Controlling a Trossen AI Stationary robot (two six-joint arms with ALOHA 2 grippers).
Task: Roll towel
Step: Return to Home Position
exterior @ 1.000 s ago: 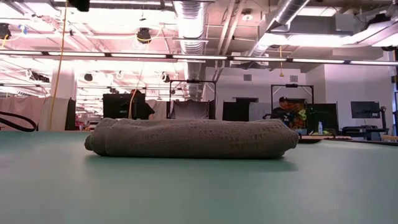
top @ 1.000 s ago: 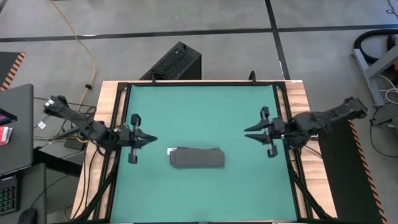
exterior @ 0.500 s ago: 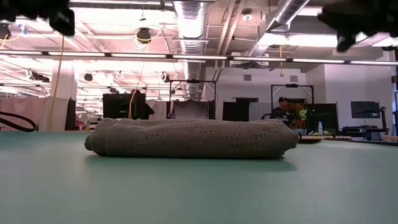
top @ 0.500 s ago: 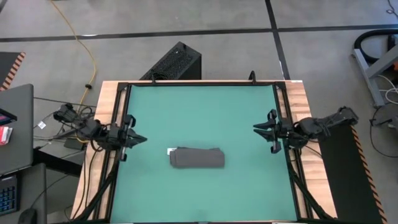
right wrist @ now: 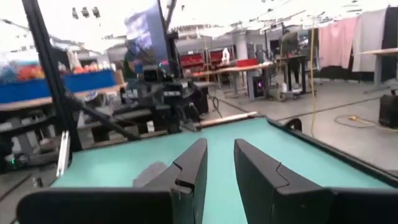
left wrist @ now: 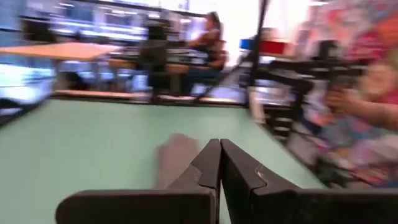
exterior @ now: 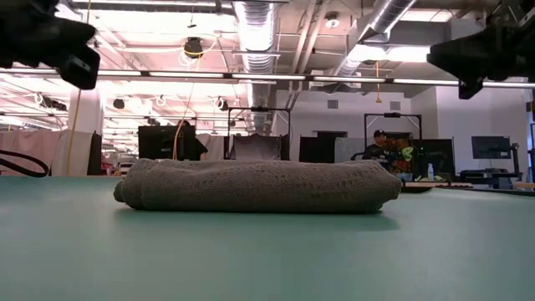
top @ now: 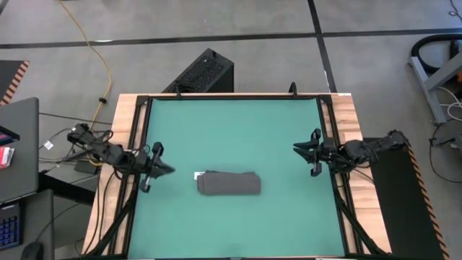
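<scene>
Rolled towel (top: 229,183) lies mid-counter (top: 238,119); only the high view shows its white label (top: 197,175). Wrist views show the left gripper (left wrist: 219,144) pressed together and the right gripper (right wrist: 219,145) slightly spread.

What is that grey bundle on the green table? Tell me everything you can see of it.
It is the towel, a dark grey soft cloth with a knitted-looking weave, rolled into a short, flattish bundle. It lies on the green tabletop, its length running from one arm toward the other. A small white label shows at the end nearer the left gripper. Only the table touches it; the right gripper is also clear.
</scene>
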